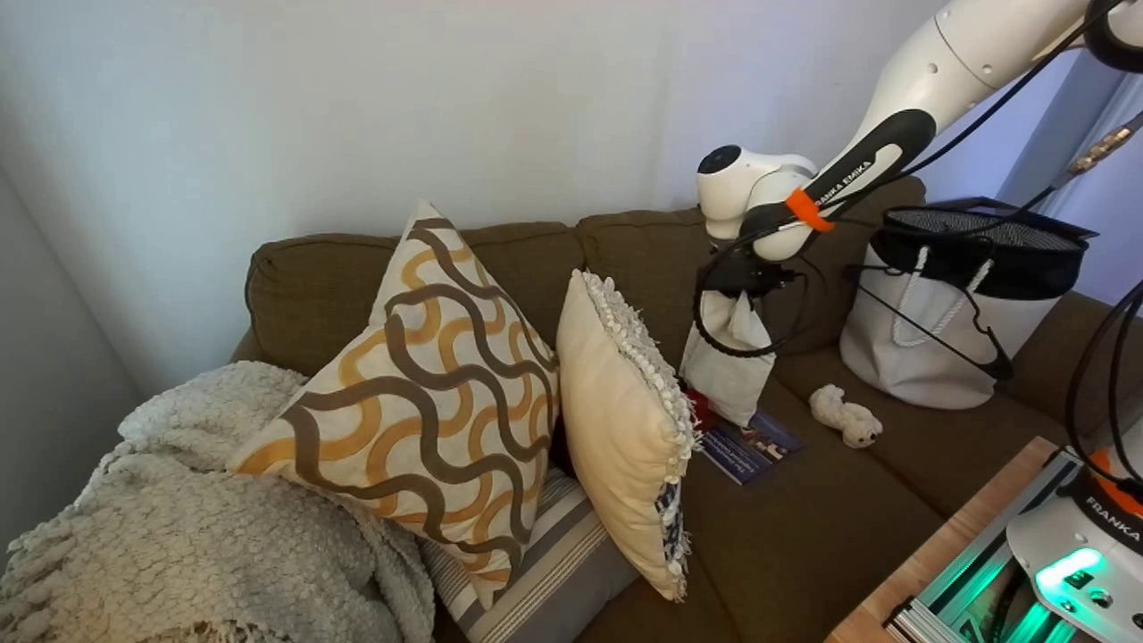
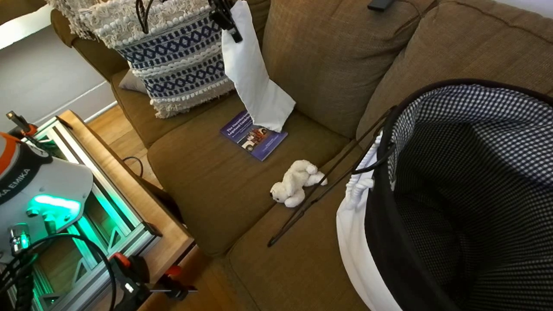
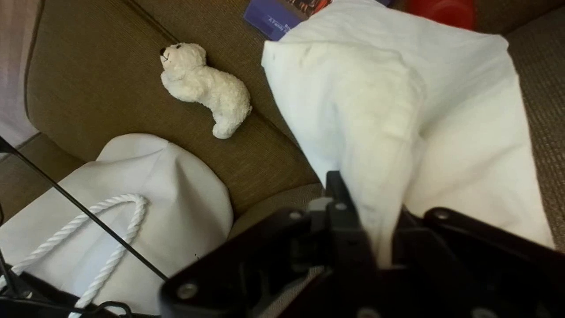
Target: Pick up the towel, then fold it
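The white towel [image 3: 468, 110] hangs from my gripper [image 3: 370, 198] in the wrist view, with its top bunched between the two black fingers. The fingers are shut on this gathered part; the right fingertip is partly behind the cloth. In both exterior views the towel [image 1: 728, 366] [image 2: 255, 77] hangs down in front of the sofa back, below the gripper [image 1: 741, 290] [image 2: 231, 28]. Its lower end overlaps the purple book in view. I cannot tell whether it touches the book or the seat. The towel hangs loose with soft creases.
The purple book [image 2: 259, 144] lies on the brown sofa seat [image 2: 194, 172]. A white plush toy [image 2: 293, 183] lies near it. A tall white-and-black basket [image 1: 946, 330] with a black hanger [image 1: 933, 317] stands beside. Cushions [image 1: 616, 429] [image 1: 429, 393] stand opposite. A red object [image 3: 441, 11] is partly hidden.
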`<move>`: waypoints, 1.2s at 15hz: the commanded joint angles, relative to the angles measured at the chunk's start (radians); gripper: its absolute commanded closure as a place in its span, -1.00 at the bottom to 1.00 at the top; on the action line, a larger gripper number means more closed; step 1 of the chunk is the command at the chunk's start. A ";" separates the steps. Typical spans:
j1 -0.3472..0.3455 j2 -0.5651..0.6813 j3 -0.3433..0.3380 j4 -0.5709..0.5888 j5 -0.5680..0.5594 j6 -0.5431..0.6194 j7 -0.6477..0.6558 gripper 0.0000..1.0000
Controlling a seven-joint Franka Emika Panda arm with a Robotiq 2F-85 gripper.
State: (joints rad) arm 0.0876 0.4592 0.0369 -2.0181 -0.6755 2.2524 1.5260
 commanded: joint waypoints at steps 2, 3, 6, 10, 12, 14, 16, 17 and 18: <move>0.036 -0.001 -0.038 0.002 0.021 0.006 -0.014 0.89; 0.036 -0.001 -0.038 0.002 0.021 0.006 -0.014 0.89; 0.036 -0.001 -0.038 0.002 0.021 0.006 -0.015 0.97; 0.074 0.076 -0.019 -0.002 0.018 0.030 -0.120 0.97; 0.063 0.093 -0.043 -0.014 0.059 0.069 -0.073 0.97; 0.026 0.055 -0.086 -0.078 0.113 0.142 -0.051 0.97; -0.002 0.013 -0.151 -0.128 0.143 0.204 -0.055 0.97; -0.013 -0.018 -0.186 -0.150 0.152 0.226 -0.053 0.97; -0.027 -0.042 -0.219 -0.162 0.161 0.245 -0.054 0.97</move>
State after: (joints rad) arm 0.1029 0.5228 -0.1116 -2.0885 -0.5577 2.4297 1.4736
